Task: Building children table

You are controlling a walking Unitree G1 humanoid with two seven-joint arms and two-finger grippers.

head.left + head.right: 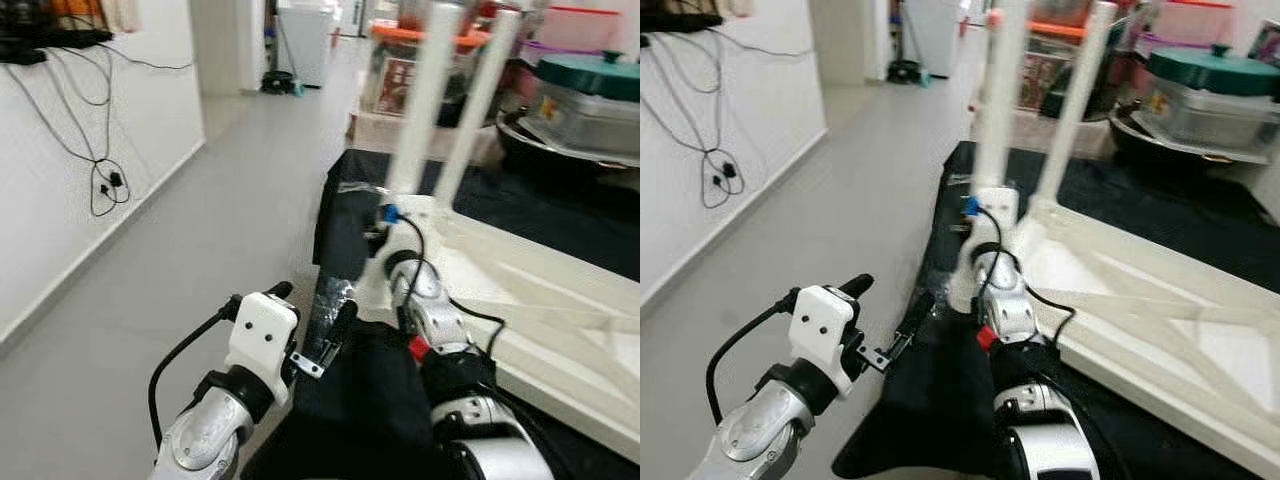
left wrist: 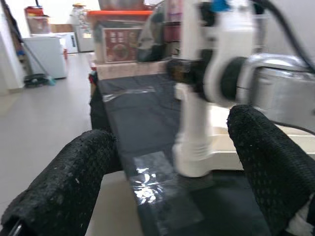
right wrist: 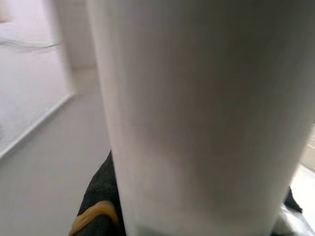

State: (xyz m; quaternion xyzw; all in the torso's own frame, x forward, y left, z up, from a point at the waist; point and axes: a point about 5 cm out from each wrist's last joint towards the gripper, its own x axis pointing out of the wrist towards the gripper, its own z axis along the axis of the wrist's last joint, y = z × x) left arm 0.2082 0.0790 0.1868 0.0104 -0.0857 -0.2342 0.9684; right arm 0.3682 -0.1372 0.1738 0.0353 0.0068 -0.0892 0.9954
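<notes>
Black-draped worktop (image 1: 560,215) — right gripper (image 1: 385,235) fingers unreadable partway up stiff, light-looking table leg (image 1: 425,95); left gripper (image 1: 315,325) fingers apart.

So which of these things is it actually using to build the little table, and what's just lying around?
Part of the job:
- white tabletop, lying upside down on the black cloth
- two white legs standing up from it
- right end effector partway up the nearer leg
- left end effector, open, beside the cloth

Just lying about:
- green-lidded pot
- orange-lidded box
- wall cables
</notes>
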